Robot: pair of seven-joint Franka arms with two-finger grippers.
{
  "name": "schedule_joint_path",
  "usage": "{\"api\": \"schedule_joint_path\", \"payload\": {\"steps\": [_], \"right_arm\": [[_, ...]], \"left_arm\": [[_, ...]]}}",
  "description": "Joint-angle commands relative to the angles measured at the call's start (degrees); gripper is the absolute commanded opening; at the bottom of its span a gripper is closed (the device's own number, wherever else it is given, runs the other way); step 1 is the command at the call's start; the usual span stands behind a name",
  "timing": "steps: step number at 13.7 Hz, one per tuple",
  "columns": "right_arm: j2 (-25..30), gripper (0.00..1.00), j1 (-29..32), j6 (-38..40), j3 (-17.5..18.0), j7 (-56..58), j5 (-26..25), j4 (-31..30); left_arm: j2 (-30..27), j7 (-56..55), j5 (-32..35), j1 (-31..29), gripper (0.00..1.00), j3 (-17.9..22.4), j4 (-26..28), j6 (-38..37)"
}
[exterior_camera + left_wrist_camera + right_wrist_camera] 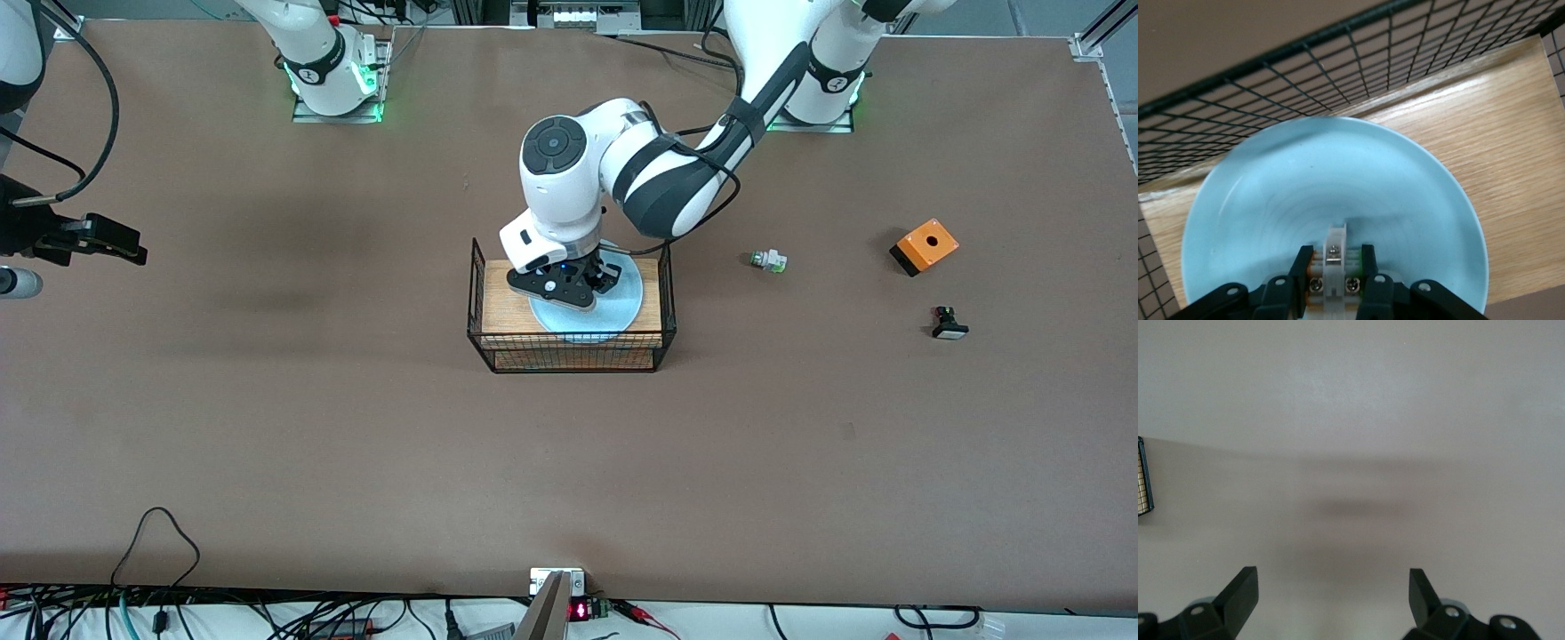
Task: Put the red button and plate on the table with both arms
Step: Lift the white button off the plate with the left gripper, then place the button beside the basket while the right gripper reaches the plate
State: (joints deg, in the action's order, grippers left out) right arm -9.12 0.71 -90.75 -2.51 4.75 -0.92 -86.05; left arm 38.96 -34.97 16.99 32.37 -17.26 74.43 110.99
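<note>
Right now I see the left gripper [1333, 283] down on the plate [1305, 173], its fingers [1300, 263] clamped on a small whitish switch [1334, 260] that sits on the plate's surface. From the left wrist view I can make out its pale body, two screws and a green mark, but not the cap, so I cannot confirm the colour; it looks to be the red button. The light-blue plate rests on the wood top of the black wire rack [498, 342], about mid-counter [356, 444], with the left arm reaching in from its base and covering much of the plate in the front view.

My right gripper [1333, 593] waits over bare counter toward the right arm's end, fingers spread wide with nothing between them.

Toward the left arm's end lie a green-capped switch [768, 260], an orange box [925, 245] with a round hole, and a black switch [948, 324] with a white cap, which is nearest the front camera.
</note>
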Motion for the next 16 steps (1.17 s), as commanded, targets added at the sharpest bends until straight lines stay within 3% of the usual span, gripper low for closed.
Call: {"api": "schedule_joint_path", "payload": {"steps": [1, 5, 9, 13, 16], "right_arm": [[0.2, 1.0, -0.6, 0.6, 0.3, -0.2, 0.3, 0.9], [0.4, 1.0, -2.3, 1.2, 0.3, -6.3, 0.6, 0.9], [1.2, 1.0, -10.0, 1.6, 0.3, -22.5, 0.7, 0.9], [1.0, 1.0, -19.9, 1.6, 0.4, -43.1, 0.7, 0.9], [-0.3, 1.0, -26.1, 0.1, 0.2, -58.1, 1.4, 0.4]], "left_arm": [[-3.8, 1.1, 0.2, -1.3, 0.29, -0.2, -1.0, -6.1], [-11.4, 3.3, -4.6, -9.9, 0.29, -0.4, -1.0, -12.3], [-12.2, 23.2, -6.1, -24.0, 0.3, -0.3, 0.2, -17.2], [-10.8, 39.4, -6.1, -34.7, 0.29, -0.3, 4.2, -16.0], [-10.7, 44.0, -5.6, -38.5, 0.29, -0.1, 11.2, -9.0]]}}
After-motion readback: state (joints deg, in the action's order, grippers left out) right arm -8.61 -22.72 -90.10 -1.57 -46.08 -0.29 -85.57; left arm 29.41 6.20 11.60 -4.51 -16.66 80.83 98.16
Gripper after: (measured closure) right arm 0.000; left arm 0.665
